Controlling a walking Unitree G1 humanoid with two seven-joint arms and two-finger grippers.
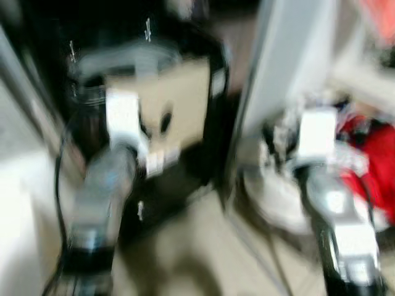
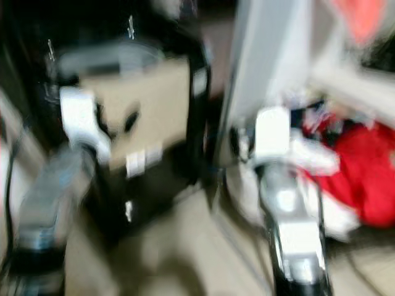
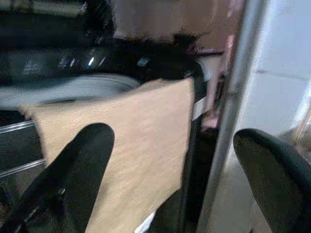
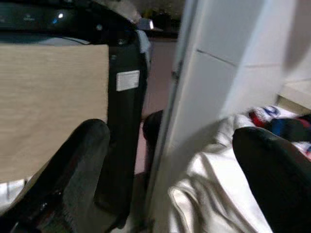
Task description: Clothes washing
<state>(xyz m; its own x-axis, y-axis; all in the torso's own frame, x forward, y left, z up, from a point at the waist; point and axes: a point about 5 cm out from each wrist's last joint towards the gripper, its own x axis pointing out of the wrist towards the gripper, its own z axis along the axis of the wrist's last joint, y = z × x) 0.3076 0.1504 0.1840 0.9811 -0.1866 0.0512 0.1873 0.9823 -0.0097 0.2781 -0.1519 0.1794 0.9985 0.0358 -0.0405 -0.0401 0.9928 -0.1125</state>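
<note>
Facing one washer (image 1: 185, 92) (black) — two grippers (image 3: 170, 160) parted.

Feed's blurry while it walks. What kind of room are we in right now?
Probably a laundry corner of a home. A black washing machine stands with a beige cloth draped over its front, and a heap of clothes, white and red, lies beside a white panel.
</note>
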